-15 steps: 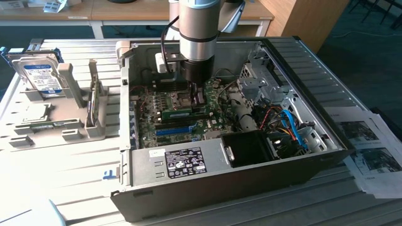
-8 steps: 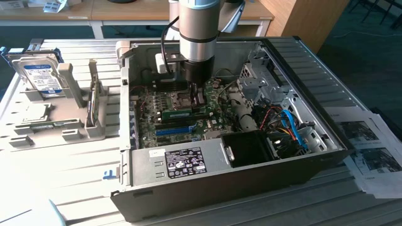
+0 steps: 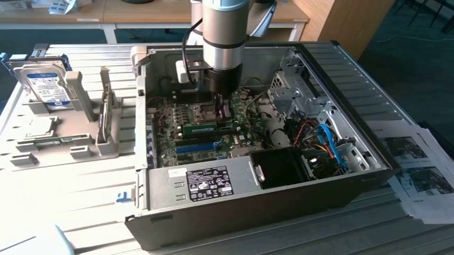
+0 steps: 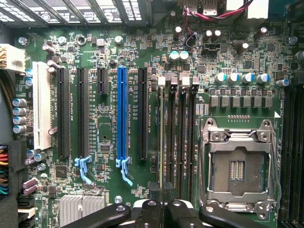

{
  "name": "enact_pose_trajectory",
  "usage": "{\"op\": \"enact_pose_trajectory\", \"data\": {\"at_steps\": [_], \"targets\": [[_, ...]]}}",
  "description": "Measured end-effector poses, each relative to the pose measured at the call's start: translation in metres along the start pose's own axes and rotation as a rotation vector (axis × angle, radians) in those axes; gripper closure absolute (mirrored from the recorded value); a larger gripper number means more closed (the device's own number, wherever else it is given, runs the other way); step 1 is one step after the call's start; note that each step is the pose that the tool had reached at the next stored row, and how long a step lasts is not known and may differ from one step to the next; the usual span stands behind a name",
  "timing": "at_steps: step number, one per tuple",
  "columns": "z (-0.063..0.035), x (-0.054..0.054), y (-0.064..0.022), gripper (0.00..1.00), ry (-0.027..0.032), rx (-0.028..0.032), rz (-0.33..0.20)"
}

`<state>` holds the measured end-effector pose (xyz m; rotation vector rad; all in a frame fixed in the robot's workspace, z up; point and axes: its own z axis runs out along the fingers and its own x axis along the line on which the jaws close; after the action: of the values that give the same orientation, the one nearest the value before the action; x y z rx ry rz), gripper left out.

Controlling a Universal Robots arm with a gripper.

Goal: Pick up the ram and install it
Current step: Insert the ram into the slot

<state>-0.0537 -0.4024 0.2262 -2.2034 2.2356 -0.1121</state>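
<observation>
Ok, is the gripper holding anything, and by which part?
Seemingly the ram: the gripper pinches its flat sides at the top edge; where along its length is unclear.

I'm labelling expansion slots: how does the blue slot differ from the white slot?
The blue slot is slim; the white slot is broader. The blue slot ends in a blue latch; the white slot shows none. Both lie parallel on the green motherboard, with no card in either.
</observation>
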Motion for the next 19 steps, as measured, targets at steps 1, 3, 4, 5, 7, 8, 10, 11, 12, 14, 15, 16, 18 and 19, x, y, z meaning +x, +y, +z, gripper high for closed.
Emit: {"op": "enact_pose_trajectory", "data": {"at_steps": [1, 3, 4, 5, 7, 8, 10, 11, 12, 14, 15, 16, 18, 19], "targets": [[0.0000, 0.0000, -0.0003, 0.88, 0.0002, 0.0000, 0.000], [0.0000, 0.0000, -0.0009, 0.88, 0.0005, -0.0001, 0.001], [0.0000, 0.0000, -0.0011, 0.88, 0.0006, -0.0001, 0.002], [0.0000, 0.0000, -0.0012, 0.88, 0.0005, 0.0000, 0.003], [0.0000, 0.0000, -0.0013, 0.88, 0.0004, 0.0000, 0.003], [0.0001, 0.0000, -0.0013, 0.88, 0.0003, 0.0000, 0.003], [0.0001, -0.0001, -0.0013, 0.88, 0.0002, 0.0002, 0.003], [0.0001, -0.0001, -0.0013, 0.88, 0.0002, 0.0002, 0.003], [0.0001, 0.0000, -0.0013, 0.88, 0.0003, 0.0001, 0.003], [0.0001, -0.0001, -0.0013, 0.88, 0.0003, 0.0000, 0.004], [0.0001, 0.0000, -0.0013, 0.88, 0.0003, 0.0000, 0.005], [0.0001, 0.0000, -0.0013, 0.88, 0.0004, 0.0000, 0.005], [0.0001, 0.0000, -0.0013, 0.88, 0.0005, -0.0001, 0.007], [0.0001, 0.0000, -0.0013, 0.88, 0.0006, -0.0001, 0.008]]}}
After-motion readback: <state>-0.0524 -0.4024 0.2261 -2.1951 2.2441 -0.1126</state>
